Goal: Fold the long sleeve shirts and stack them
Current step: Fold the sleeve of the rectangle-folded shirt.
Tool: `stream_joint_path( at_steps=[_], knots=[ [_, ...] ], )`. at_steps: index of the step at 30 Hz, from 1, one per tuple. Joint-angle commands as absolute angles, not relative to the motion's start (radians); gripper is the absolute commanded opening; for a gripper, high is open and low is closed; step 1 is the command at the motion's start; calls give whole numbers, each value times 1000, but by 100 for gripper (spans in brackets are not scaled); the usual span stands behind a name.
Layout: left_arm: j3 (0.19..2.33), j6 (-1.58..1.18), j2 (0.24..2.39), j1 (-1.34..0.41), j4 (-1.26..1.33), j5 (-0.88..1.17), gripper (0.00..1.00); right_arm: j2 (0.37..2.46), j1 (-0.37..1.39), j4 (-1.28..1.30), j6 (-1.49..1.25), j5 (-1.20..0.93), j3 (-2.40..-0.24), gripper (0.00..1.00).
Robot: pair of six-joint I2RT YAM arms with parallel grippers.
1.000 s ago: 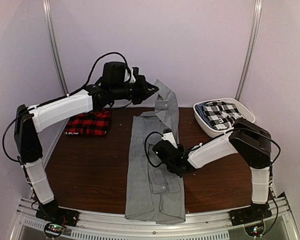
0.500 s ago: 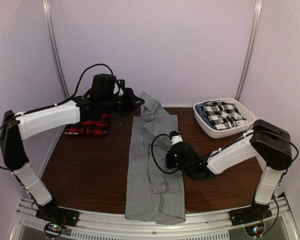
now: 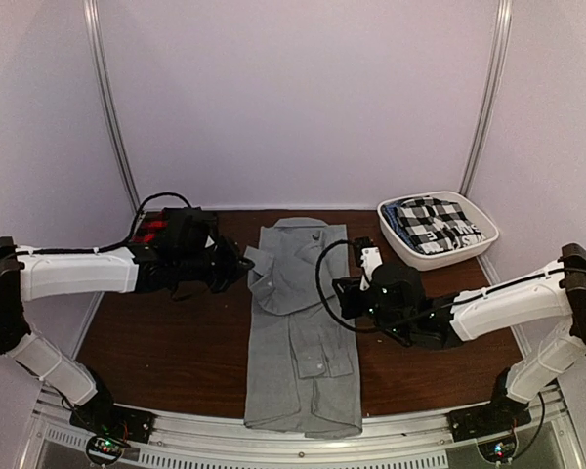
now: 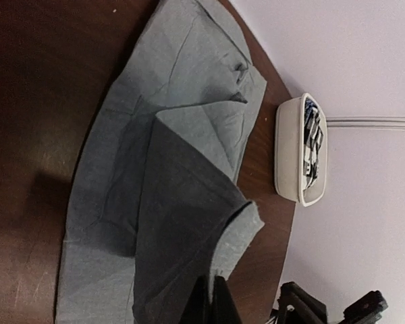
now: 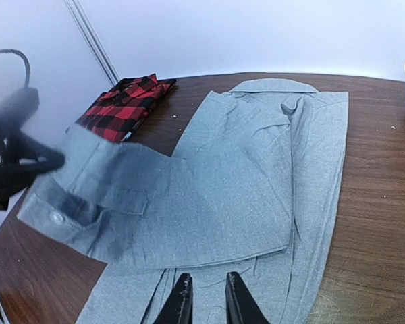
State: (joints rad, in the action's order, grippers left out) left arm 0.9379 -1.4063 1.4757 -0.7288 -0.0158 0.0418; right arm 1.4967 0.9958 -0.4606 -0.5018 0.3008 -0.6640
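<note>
The light grey long sleeve shirt (image 3: 298, 342) lies lengthwise down the middle of the table, collar at the far end. One sleeve (image 5: 155, 202) is folded across the body and drawn out to the left. My left gripper (image 3: 244, 264) is shut on its cuff (image 4: 246, 226), well above the table. My right gripper (image 5: 204, 297) hovers over the shirt's middle, its jaws slightly open with nothing between them. The red-and-black plaid shirt (image 5: 125, 104) lies folded at the far left, mostly hidden behind my left arm in the top view.
A white bin (image 3: 400, 249) at the far right holds folded black-and-white checked cloth (image 3: 435, 223). Bare brown tabletop (image 3: 166, 342) shows on both sides of the grey shirt. Metal posts stand at the back corners.
My left arm swung down and to the left from high at the back, carrying the sleeve across the shirt. My right gripper rose off the cloth and opened a little.
</note>
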Motion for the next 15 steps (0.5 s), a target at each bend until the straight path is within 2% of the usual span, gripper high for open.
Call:
stream_joint_path(
  at_steps=[1,8,12,15],
  knots=[
    [831,-1528,1422,-799,20,16,0,1451,988,-388,-537,230,-677,18],
    [744,-1518,1390,-880,6,28,0,1461,988,-345,-546,112,-702,21],
    [721,-1441,1354,-887,-142,-28,1,1484,989,-310,-536,48,-733,25],
    [645,-1415,1268,-878,-166,-96,18,1497,989,-314,-530,26,-735,25]
  ],
)
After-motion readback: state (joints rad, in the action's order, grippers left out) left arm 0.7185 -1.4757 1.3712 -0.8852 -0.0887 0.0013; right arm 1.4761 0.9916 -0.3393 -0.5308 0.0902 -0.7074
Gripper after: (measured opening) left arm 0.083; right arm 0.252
